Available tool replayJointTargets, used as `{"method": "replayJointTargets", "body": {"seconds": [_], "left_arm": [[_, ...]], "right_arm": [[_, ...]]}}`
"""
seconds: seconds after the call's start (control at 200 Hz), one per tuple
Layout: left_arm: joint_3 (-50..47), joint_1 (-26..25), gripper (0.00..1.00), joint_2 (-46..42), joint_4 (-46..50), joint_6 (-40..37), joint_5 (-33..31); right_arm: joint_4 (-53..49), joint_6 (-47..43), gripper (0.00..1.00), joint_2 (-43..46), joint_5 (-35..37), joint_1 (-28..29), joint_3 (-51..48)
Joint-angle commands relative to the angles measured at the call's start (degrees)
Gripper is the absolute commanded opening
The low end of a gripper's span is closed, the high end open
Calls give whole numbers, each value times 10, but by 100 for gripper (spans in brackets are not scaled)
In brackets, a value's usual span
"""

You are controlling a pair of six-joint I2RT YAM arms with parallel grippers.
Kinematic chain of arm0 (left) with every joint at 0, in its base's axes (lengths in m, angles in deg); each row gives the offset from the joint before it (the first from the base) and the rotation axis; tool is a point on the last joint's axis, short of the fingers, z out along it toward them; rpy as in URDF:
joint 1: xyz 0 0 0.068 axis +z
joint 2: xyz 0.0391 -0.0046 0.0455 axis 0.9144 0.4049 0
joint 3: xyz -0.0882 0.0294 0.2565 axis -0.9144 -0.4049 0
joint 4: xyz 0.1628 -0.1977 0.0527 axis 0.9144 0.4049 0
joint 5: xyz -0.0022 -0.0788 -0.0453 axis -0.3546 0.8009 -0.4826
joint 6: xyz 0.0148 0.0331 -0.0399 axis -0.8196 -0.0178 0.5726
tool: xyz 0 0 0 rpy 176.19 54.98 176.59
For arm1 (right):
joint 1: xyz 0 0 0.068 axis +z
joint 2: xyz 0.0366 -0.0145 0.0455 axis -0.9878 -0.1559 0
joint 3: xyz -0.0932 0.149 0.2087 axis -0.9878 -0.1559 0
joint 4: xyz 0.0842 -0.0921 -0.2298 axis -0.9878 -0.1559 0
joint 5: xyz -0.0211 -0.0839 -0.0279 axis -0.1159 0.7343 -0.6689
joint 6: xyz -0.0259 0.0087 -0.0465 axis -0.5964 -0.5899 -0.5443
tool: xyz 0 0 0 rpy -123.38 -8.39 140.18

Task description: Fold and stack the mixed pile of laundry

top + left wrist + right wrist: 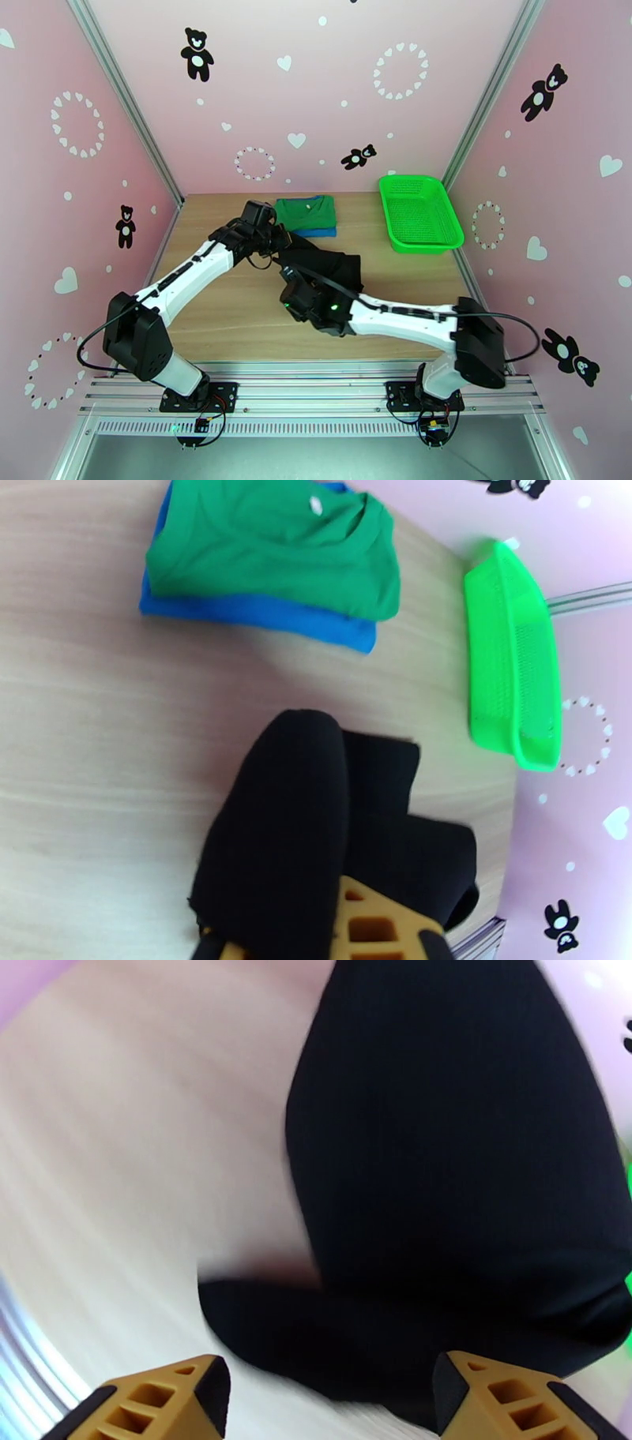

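Black garment (328, 268) lies bunched mid-table (229, 316), one end pinched in the closed left gripper (272, 241). The right gripper (336, 1402) hangs at its near edge, jaws wide, holding nothing. Farther back, the green garment (304, 211) sits folded on the blue T-shirt (320, 232), near the mesh basket (419, 215)

I find three pink walls (316, 95) around me, marked with black teddy bears (197, 54), white hearts (296, 140) and rings of hearts (400, 71). Aluminium posts (129, 103) stand in both rear corners. The table (237, 316) before me is light wood grain. A ribbed metal rail (316, 391) runs along its near edge. Lighting is even.
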Motion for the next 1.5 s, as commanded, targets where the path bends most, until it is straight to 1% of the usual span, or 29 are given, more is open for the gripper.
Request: {"method": "replayJointTargets", "body": {"seconds": [0.0,0.145,0.205,0.375,0.521,0.656,0.751,0.871,0.951,1.051,1.121,1.211,1.366,1.477,1.497], "left_arm": [[27,-21,0,1,29,2,-10],[45,-37,0,-9,33,10,-18],[52,-39,0,-17,36,11,-18],[69,-40,0,-55,61,0,-33],[95,-39,0,-88,98,-21,-66],[127,-37,0,-103,137,-45,-104],[140,-33,0,-104,155,-57,-125],[145,-30,0,-101,163,-65,-136],[145,-31,0,-95,164,-66,-133],[147,-30,0,-89,167,-66,-132],[149,-30,0,-86,171,-68,-134],[151,-30,0,-85,174,-71,-136],[158,-31,0,-77,179,-75,-135],[157,-30,0,-74,179,-77,-135],[157,-30,0,-74,179,-77,-136]], "right_arm": [[13,105,74,-44,88,11,62],[2,178,74,-86,102,11,92],[-3,201,74,-103,118,11,97],[-22,216,72,-127,170,4,103],[-53,234,68,-93,201,-14,72],[-57,215,63,-11,194,-41,-2],[-49,149,62,60,147,-62,-51],[-33,42,61,145,61,-84,-101],[-26,-21,61,195,-13,-100,-125],[-30,-70,61,240,-116,-130,-139],[-38,-95,62,265,-185,-154,-142],[-53,-129,65,287,-245,-174,-142],[-81,-192,73,310,-358,-179,-140],[-88,-216,77,325,-403,-179,-144],[-87,-219,80,328,-404,-179,-146]]}}
